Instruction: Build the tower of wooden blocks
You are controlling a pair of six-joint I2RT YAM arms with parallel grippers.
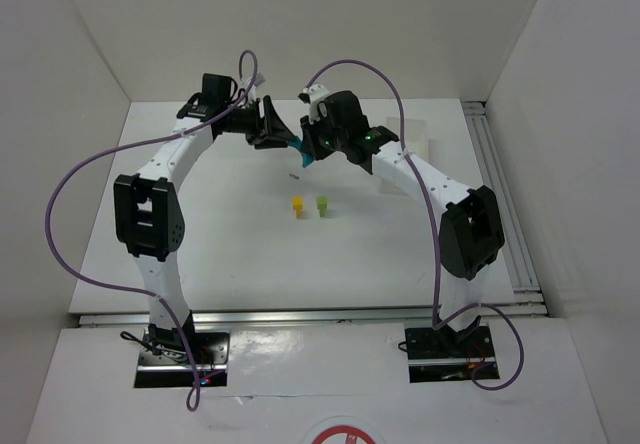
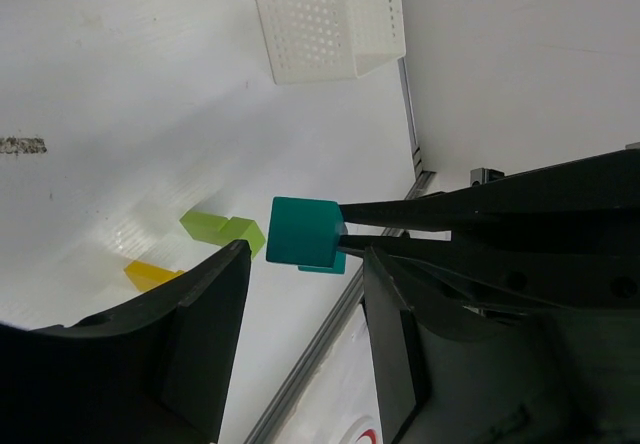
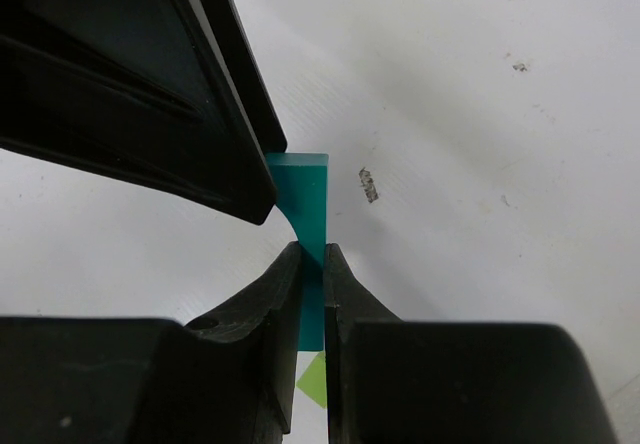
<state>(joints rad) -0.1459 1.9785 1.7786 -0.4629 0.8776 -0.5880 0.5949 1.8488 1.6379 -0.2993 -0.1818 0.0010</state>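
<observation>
I count one white table [image 1: 250, 264], boxed in by plain white walls [image 1: 90, 64] on three sides, with a metal rail [image 1: 500, 204] along its right edge. My two arms, the left arm [image 1: 150, 214] and the right arm [image 1: 465, 229], each trail one purple cable [image 1: 60, 214] and arch inward until their heads meet over the far middle of the table. One white perforated tray [image 2: 325, 14] sits at the far right, partly hidden behind the right arm in the overhead view. The right gripper [image 3: 312, 264] has its two fingers pinched tight on the thin middle of the single teal arch piece [image 3: 305, 194] and holds it in the air. The left gripper [image 2: 305, 256] stands well open, a finger on either side of one end of the arch; I cannot tell whether either finger touches it. The arch's long axis runs crosswise to the right fingers, toward the left gripper, slanting across the table in the overhead view, and its curved cut-out faces left in the right wrist view. Nearer the bases than the arch, two posts stand upright on the table just beside each other with a small gap: one yellow post [image 1: 297, 205] on the left and one lime-green post [image 1: 323, 205] on the right. One small dark scuff [image 1: 294, 176] marks the table between the posts and the arch.
</observation>
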